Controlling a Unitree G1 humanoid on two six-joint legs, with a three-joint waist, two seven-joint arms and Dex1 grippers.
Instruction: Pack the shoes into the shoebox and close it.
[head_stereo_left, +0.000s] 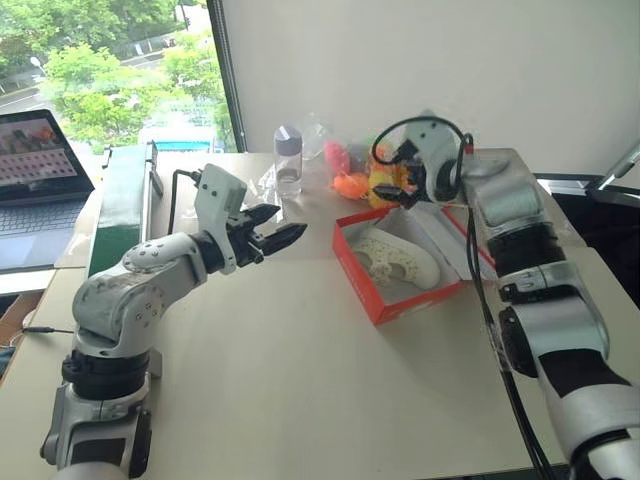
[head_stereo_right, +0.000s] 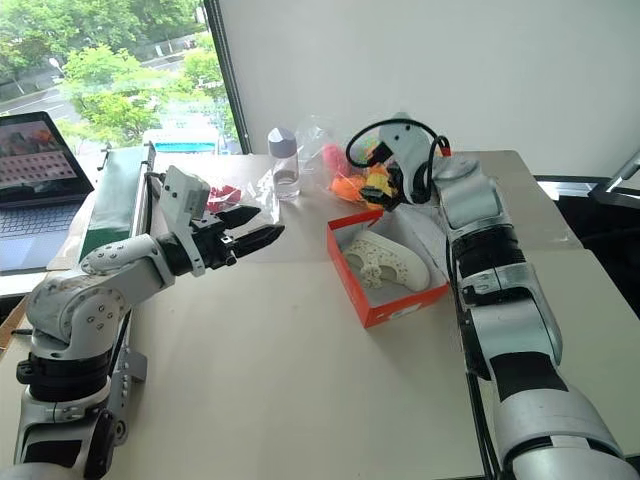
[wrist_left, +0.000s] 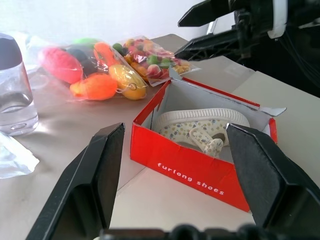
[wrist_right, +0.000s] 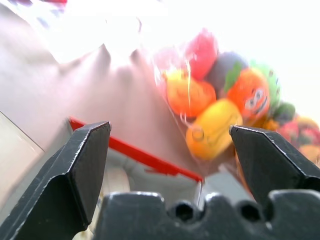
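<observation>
The red shoebox (head_stereo_left: 376, 292) stands open on the table, right of centre. Its lid (head_stereo_left: 452, 238) lies back on the right side, partly behind my right arm. Inside, a cream-white shoe (head_stereo_left: 402, 260) lies on its side, sole and strap showing (wrist_left: 202, 121). Whether a second shoe lies under it I cannot tell. My right gripper (head_stereo_left: 393, 192) hovers over the box's far end, open and empty, its fingers (wrist_right: 82, 160) spread wide. My left gripper (head_stereo_left: 286, 226) is held level to the left of the box, pointing at it, open with nothing between its fingers (wrist_left: 102, 172).
A clear bag of colourful toys (head_stereo_left: 356, 178) lies just behind the box. A small clear bottle (head_stereo_left: 288, 160) stands to its left, with crumpled plastic wrap nearby. A green conveyor belt (head_stereo_left: 120, 205) and a laptop (head_stereo_left: 35, 175) are at the far left by the window.
</observation>
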